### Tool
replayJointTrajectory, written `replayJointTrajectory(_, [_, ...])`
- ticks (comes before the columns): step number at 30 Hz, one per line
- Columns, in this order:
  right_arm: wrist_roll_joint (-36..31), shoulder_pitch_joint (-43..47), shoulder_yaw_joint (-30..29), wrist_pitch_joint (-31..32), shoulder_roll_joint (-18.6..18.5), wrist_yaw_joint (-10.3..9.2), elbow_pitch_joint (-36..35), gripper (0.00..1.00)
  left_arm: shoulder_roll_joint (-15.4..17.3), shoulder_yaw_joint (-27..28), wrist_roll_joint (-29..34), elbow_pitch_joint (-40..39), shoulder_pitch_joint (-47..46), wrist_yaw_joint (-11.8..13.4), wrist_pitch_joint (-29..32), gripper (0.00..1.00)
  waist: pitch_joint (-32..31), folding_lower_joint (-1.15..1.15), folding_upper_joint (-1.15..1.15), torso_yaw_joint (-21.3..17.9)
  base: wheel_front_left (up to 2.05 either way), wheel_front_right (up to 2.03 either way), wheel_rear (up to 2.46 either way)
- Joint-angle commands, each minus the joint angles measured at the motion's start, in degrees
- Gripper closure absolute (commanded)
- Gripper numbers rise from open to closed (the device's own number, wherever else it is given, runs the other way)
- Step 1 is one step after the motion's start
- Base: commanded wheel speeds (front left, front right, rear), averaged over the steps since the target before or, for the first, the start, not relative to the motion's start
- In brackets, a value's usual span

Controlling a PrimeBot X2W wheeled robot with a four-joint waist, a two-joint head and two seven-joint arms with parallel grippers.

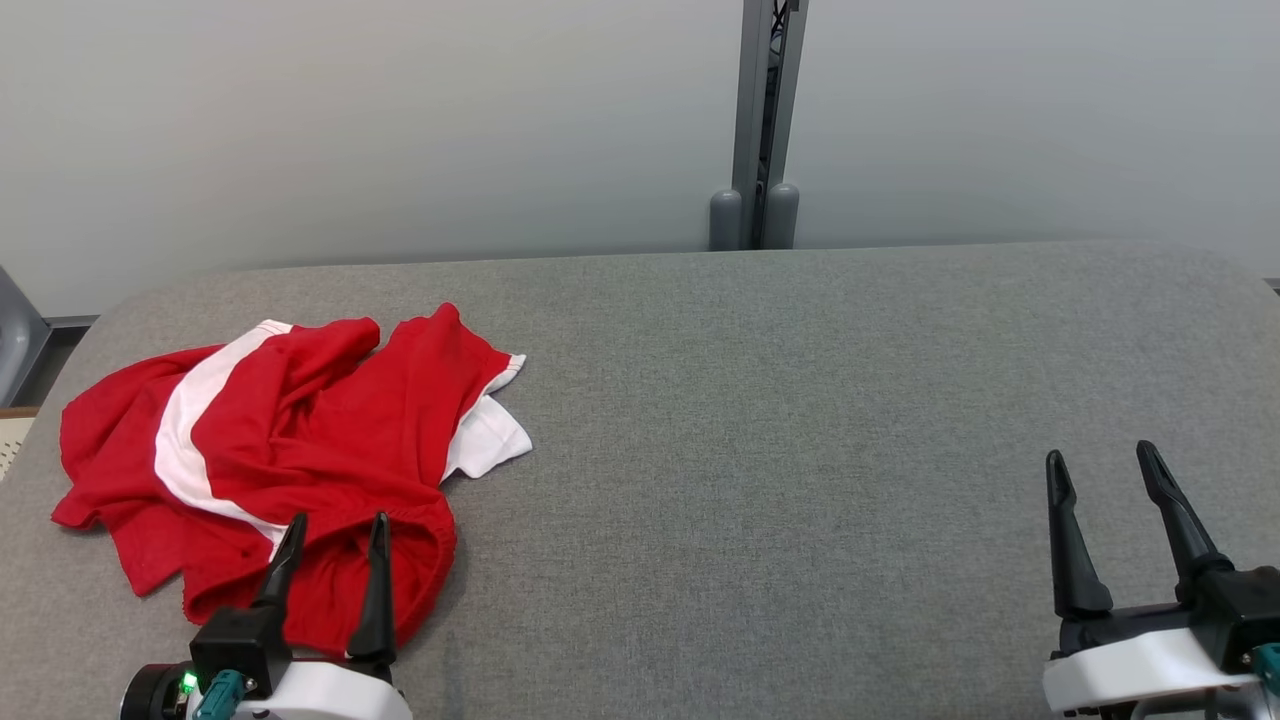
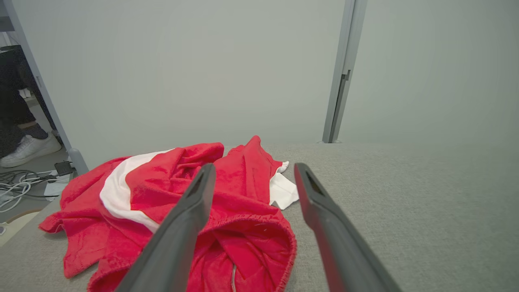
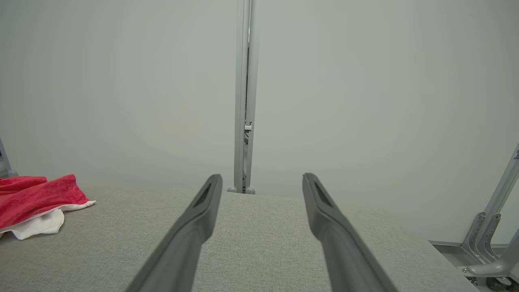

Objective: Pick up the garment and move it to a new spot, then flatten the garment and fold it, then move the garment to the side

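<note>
Lying crumpled: a red garment [image 1: 300, 450] with a white band and white lining, on the left side of the grey cloth-covered table [image 1: 800, 400], close to its front edge. Poised over its near edge, fingers spread wide and gripping nothing, the left gripper [image 1: 338, 522]. Well apart to the right, above bare cloth, the right gripper [image 1: 1100, 455], fingers likewise spread, empty. Behind, a pale wall [image 1: 400, 120] and grey upright post [image 1: 757, 120].

Garment [image 1: 330, 440]: you see red, with a broad white band and white trim.
Counter [image 1: 800, 450]: your work surface, grey, finely woven.
Left gripper [image 1: 339, 520], right gripper [image 1: 1100, 453]: black fingers.
Wall [image 1: 400, 120]: pale grey.
</note>
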Motion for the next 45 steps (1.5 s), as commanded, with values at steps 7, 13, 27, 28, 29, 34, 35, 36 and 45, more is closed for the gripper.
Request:
replayJointTrajectory(7, [-3.9,0.8,0.2,-1.2,-0.6,0.12,-0.8,0.0,0.5,0.3,4.1,-0.5,0.3,0.5,-1.1,0.0,-0.3,0.0,0.0,0.0,0.0,0.0,0.0])
replayJointTrajectory(13, [-6.9,1.0,0.2,-2.0,-0.6,0.12,-1.3,0.0,0.5,0.4,7.0,-0.6,0.4,0.5,-1.8,0.0,-0.4,0.0,0.0,-0.2,0.0,0.0,0.0])
replayJointTrajectory(27, [-5.0,1.7,-1.5,-1.9,-0.6,0.12,-0.5,0.0,0.4,1.2,6.4,0.2,0.7,0.3,-1.8,0.0,-0.1,0.0,0.0,-0.6,0.0,0.0,0.0])
replayJointTrajectory(28, [-4.6,1.7,-1.7,-1.9,-0.6,0.12,-0.3,0.0,0.4,1.3,6.4,0.2,0.8,0.3,-1.8,0.0,-0.1,0.0,0.0,-0.6,0.0,0.0,0.0])
replayJointTrajectory(29, [-4.1,1.8,-1.9,-1.9,-0.6,0.12,-0.2,0.0,0.3,1.3,6.4,0.2,0.8,0.3,-1.8,0.0,-0.1,0.0,0.0,-0.6,0.0,0.0,0.0])
replayJointTrajectory(34, [-1.6,1.8,-2.7,-1.9,-0.5,0.12,0.8,0.0,0.3,1.7,6.3,0.2,0.9,0.3,-1.8,0.0,0.0,0.0,0.0,-0.6,0.0,0.0,0.0])
replayJointTrajectory(35, [-1.3,1.7,-2.8,-1.9,-0.5,0.12,1.0,0.0,0.3,1.7,6.3,0.2,0.8,0.2,-1.8,0.0,0.0,0.0,0.0,-0.6,0.0,0.0,0.0])
replayJointTrajectory(36, [-1.1,1.7,-2.9,-1.9,-0.5,0.12,1.0,0.0,0.3,1.7,6.4,0.2,0.7,0.2,-1.8,0.0,0.1,0.0,0.0,-0.5,0.0,0.0,0.0])
replayJointTrajectory(45, [0.4,1.6,0.1,-1.9,-0.5,0.12,0.6,0.0,0.3,1.9,6.7,-0.1,-0.7,0.1,-1.7,0.0,0.5,0.0,0.0,4.1,0.0,0.0,0.0])
